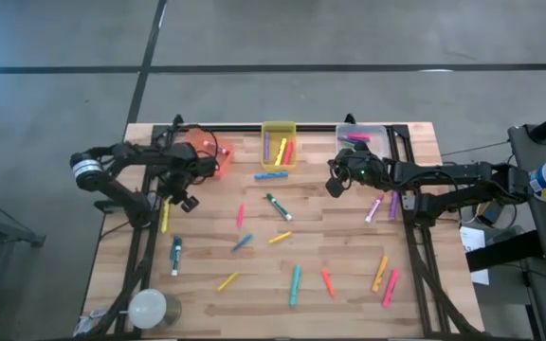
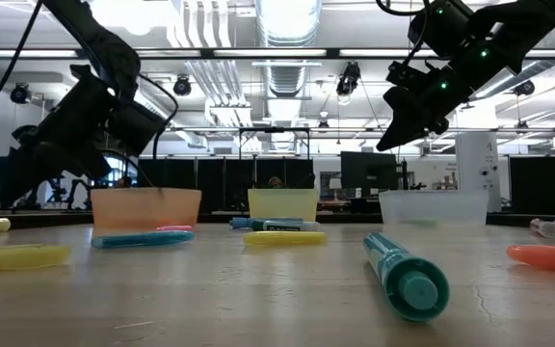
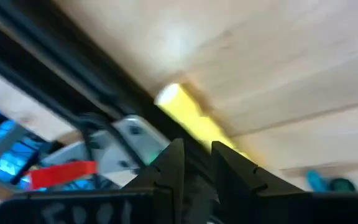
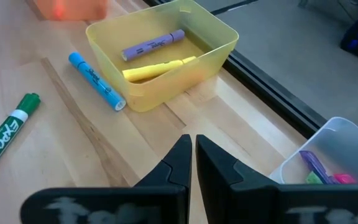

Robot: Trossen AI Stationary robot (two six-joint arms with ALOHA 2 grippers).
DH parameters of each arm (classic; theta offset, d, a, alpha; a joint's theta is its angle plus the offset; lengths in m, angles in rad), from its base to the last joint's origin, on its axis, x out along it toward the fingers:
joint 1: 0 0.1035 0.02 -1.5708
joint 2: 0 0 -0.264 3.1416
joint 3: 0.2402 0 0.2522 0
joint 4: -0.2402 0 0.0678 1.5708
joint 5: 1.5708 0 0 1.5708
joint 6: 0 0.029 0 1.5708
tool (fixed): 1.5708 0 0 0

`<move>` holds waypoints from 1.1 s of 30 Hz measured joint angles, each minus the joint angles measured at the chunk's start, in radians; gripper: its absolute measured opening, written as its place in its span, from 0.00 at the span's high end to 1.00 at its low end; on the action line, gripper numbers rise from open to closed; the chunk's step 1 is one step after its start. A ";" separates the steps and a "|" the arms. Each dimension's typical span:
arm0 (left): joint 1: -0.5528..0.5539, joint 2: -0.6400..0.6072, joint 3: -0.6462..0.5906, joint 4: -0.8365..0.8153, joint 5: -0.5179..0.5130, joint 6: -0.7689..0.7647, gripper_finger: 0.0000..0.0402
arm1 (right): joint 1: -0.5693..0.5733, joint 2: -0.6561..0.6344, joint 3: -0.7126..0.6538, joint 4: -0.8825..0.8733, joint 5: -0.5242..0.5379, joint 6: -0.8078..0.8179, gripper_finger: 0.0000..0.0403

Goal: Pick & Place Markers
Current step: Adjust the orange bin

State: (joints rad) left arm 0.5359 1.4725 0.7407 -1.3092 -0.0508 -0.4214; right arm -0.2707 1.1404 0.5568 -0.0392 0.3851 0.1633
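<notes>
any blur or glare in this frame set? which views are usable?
Left wrist view: blurred throughout, bright glare patch on the table, the yellow marker smeared. Low view: ceiling lights blown out, both arms backlit; the teal marker up front is soft. Right wrist view: sharp, the yellow bin and its markers crisp. High view: evenly lit, markers small.

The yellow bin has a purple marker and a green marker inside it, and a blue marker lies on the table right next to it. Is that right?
Not quite. The yellow bin holds a purple marker and a yellow marker, not a green one. The right wrist view shows this. The green marker lies out on the table, away from the bin. The blue marker does lie right beside the bin.
</notes>
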 joint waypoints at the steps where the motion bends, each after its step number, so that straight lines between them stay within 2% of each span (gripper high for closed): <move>1: -0.009 0.004 -0.008 0.012 0.014 -0.011 0.80 | 0.000 0.000 0.000 0.000 0.000 0.000 0.96; 5: -0.057 0.013 -0.037 0.050 0.020 -0.031 0.80 | 0.000 0.000 0.000 0.000 0.000 -0.004 0.96; 9: -0.102 0.013 -0.034 0.059 -0.070 -0.044 0.80 | 0.000 0.000 0.000 0.000 0.000 -0.006 0.96; 12: -0.129 0.002 -0.004 0.060 -0.122 -0.016 0.80 | 0.000 0.000 0.000 0.001 0.000 -0.006 0.96; 18: -0.172 -0.049 0.085 0.067 -0.132 0.061 0.80 | 0.000 0.000 0.000 0.005 0.000 -0.009 0.96; 22: -0.235 -0.105 0.105 0.198 -0.132 0.154 0.80 | 0.000 0.000 0.000 0.017 0.000 -0.019 0.96; 26: -0.300 -0.137 0.101 0.412 -0.127 0.241 0.81 | 0.000 0.000 0.003 0.026 0.000 -0.025 0.96; 31: -0.314 -0.108 0.075 0.647 -0.089 0.320 0.81 | 0.000 0.000 0.006 0.032 0.000 -0.020 0.96; 33: -0.299 -0.077 0.071 0.689 -0.099 0.354 0.83 | 0.000 0.000 0.006 0.033 0.000 -0.020 0.96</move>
State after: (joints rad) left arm 0.2372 1.3951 0.8113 -0.6202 -0.1500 -0.0674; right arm -0.2707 1.1400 0.5629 -0.0065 0.3847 0.1429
